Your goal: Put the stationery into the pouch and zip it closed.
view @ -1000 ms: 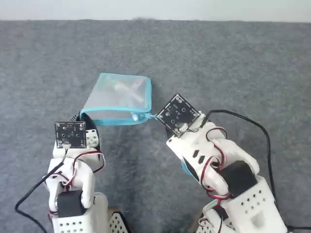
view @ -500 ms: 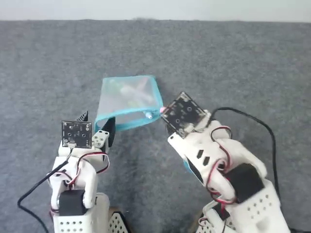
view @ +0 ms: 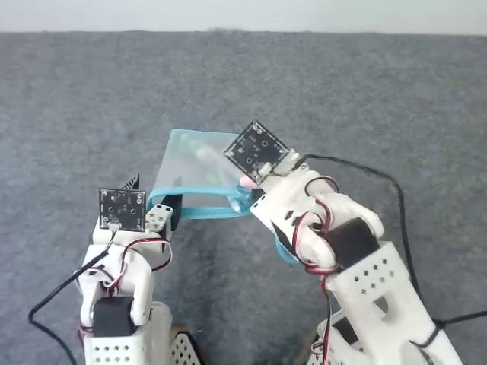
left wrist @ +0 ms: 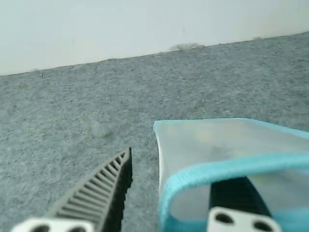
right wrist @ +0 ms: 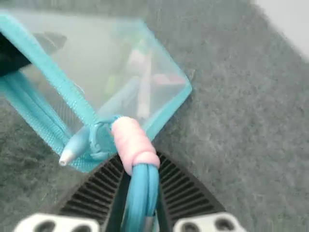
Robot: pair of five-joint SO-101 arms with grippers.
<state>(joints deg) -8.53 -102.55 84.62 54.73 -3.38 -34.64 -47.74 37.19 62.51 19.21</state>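
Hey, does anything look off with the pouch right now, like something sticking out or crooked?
Yes. A pale blue pen tip pokes out of the pouch at its open teal edge, right beside the zipper pull that the right gripper holds. Lying across the opening there, it may block the zip from closing.

My high camera looks steeply down over the grey felt-covered desk (view: 380, 99) toward the far wall (view: 243, 15). My left wrist camera skims low facing that wall; the right tilts downward, close in. All three share the translucent turquoise-trimmed pouch (view: 194, 163)
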